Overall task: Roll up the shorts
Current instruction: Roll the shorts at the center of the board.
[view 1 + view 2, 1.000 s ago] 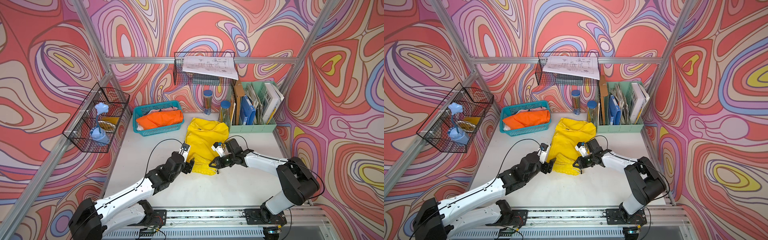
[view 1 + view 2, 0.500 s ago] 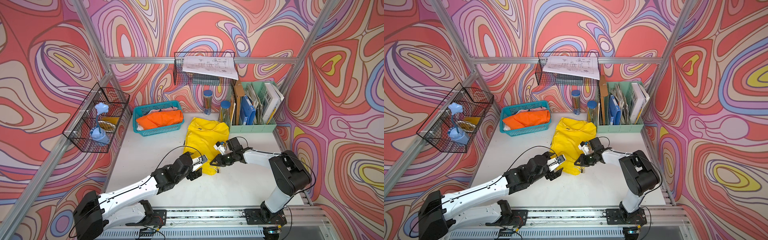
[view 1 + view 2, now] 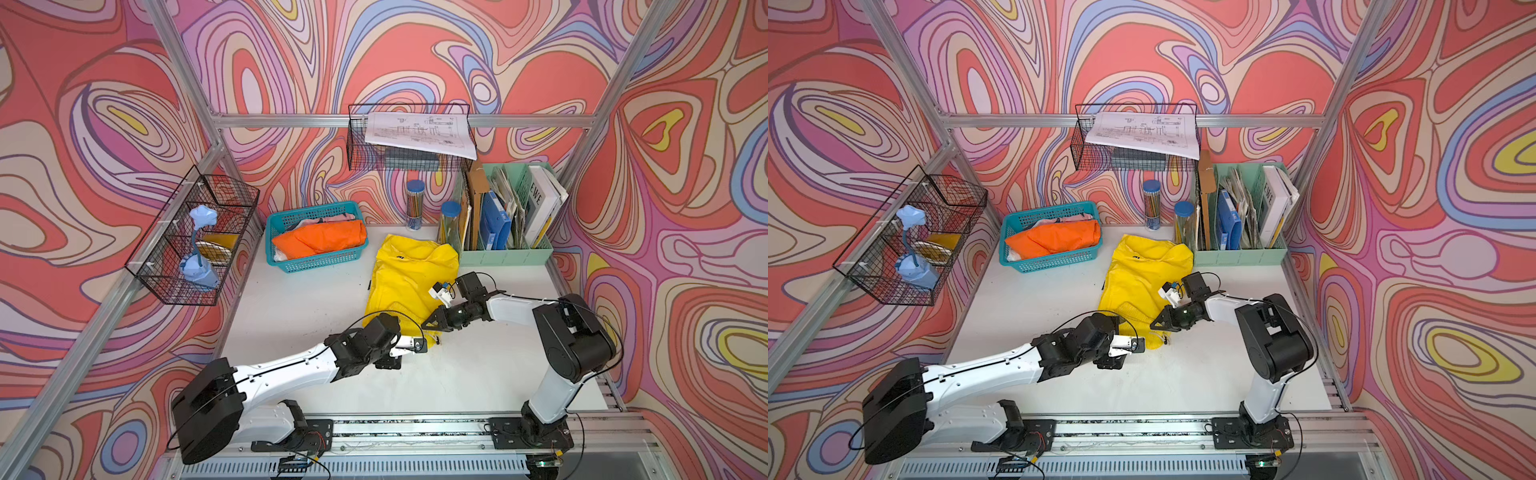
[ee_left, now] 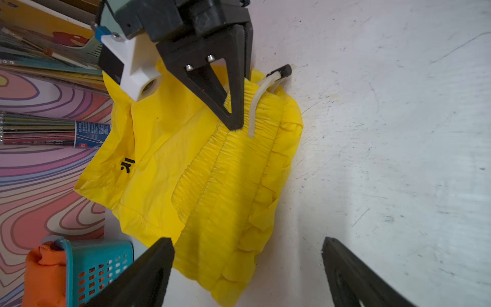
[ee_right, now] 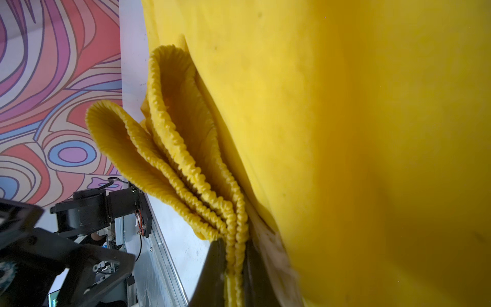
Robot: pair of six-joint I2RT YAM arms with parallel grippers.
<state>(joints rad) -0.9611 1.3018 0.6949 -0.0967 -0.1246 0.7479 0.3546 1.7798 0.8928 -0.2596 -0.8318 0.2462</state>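
Yellow shorts [image 4: 159, 159]: cloth, smooth with a faint sheen on the flat panels, finely creased. Waistband [image 5: 186, 172], pinched in the right gripper [image 5: 233, 268]: same cloth, tightly gathered, ribbed, matt. Cord [image 4: 259, 95] just beside that gripper's tips: pale, smooth, with a dark matt end. Right gripper's fingers [image 4: 237, 79]: matt black plastic, bright metal screws [image 4: 211, 57]. Table [image 4: 398, 133] under my left gripper [image 4: 247, 240]: white, matt, scuffed and scratched, as I read it. Basket [image 4: 106, 265] beside the left gripper: teal plastic lattice, holding orange cloth [image 4: 42, 276], smooth.
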